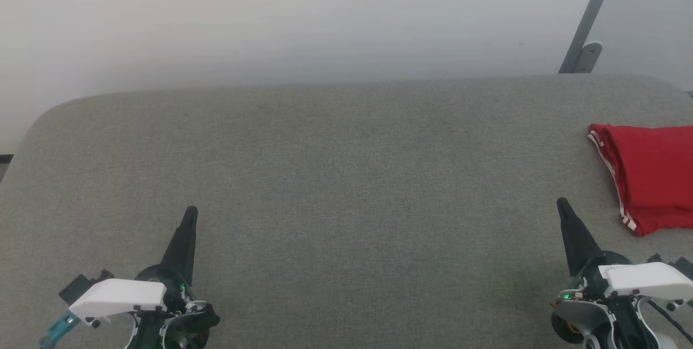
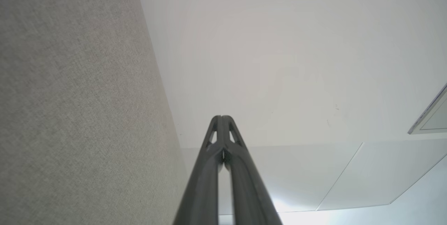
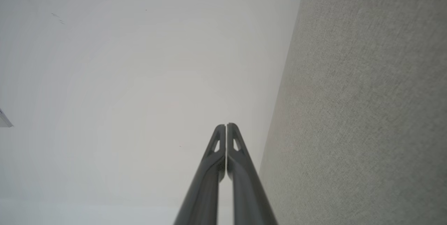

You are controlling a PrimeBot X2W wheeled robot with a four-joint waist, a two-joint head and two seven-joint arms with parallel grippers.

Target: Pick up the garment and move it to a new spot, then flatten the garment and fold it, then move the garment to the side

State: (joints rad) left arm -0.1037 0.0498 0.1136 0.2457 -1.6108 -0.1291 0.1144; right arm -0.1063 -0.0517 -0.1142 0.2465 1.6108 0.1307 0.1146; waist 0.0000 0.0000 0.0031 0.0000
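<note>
The garment [image 1: 652,176] lies folded at the far right of the grey fabric-covered table [image 1: 335,176], plain red side up, with red-white striped trim along its left edge; its right part runs off the head view. My left gripper [image 1: 190,212] hovers at the lower left, shut and holding nothing. My right gripper [image 1: 562,203] is at the lower right, shut and holding nothing, a short way left of the garment's near corner and apart from it. In the left wrist view the left gripper [image 2: 221,117] has its tips pressed together. The right gripper [image 3: 226,125] shows the same in the right wrist view.
The table's far edge curves round at the back left corner [image 1: 48,113]. Behind it stands a pale wall [image 1: 325,19]. A grey metal bar [image 1: 590,19] leans at the back right. Bare grey cloth spreads across the middle and left.
</note>
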